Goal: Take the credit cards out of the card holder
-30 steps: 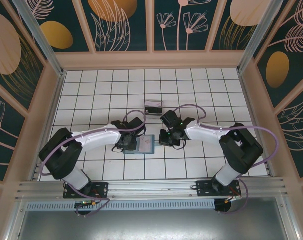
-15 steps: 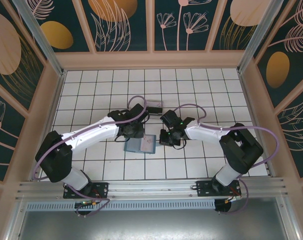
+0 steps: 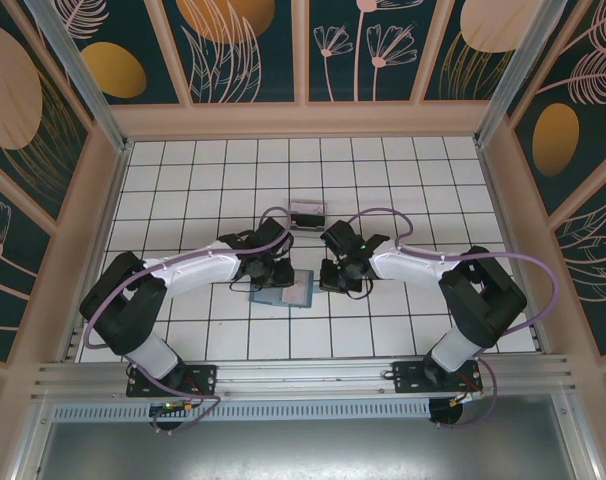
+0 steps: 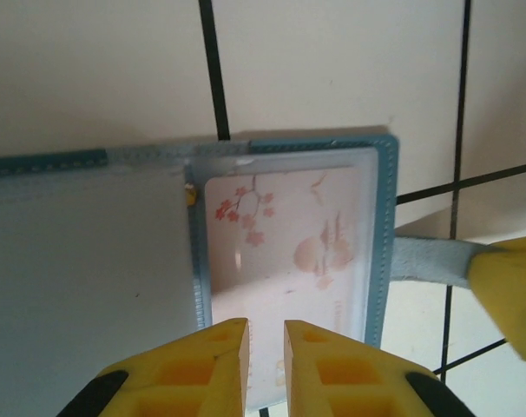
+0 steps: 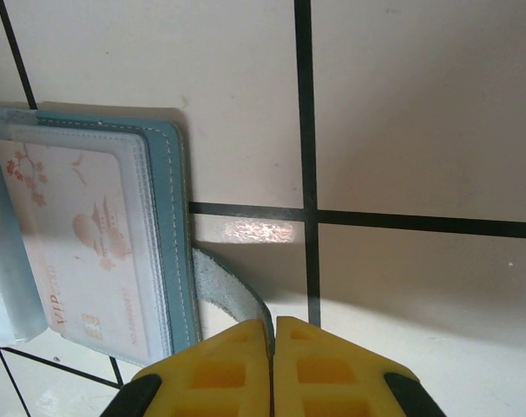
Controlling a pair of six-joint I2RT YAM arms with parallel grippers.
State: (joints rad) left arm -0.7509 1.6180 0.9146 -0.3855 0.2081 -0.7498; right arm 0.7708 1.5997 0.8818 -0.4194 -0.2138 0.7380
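Note:
The card holder [image 3: 288, 292] lies open on the white tiles, a teal bifold [image 4: 89, 261] with clear sleeves. A pale pink credit card [image 4: 289, 243] with blossom print sits in its right-hand sleeve, and the same card [image 5: 72, 234] appears in the right wrist view. My left gripper [image 4: 266, 334] hovers over the near edge of that sleeve, its jaws a narrow gap apart with nothing visibly pinched. My right gripper [image 5: 272, 328] is shut on the holder's grey-blue strap [image 5: 224, 287], just right of the holder. One of its yellow fingers [image 4: 510, 291] shows at the strap's end.
A small clear box [image 3: 307, 214] stands one tile behind the holder, between the two wrists. Both arms meet mid-table, the left gripper [image 3: 273, 272] and the right gripper [image 3: 325, 280] close together. Raised wooden walls [image 3: 303, 120] ring the tiled floor.
My left arm reached back toward the clear box, then returned over the holder's right panel, its jaws narrowing. The right gripper stayed put on the strap.

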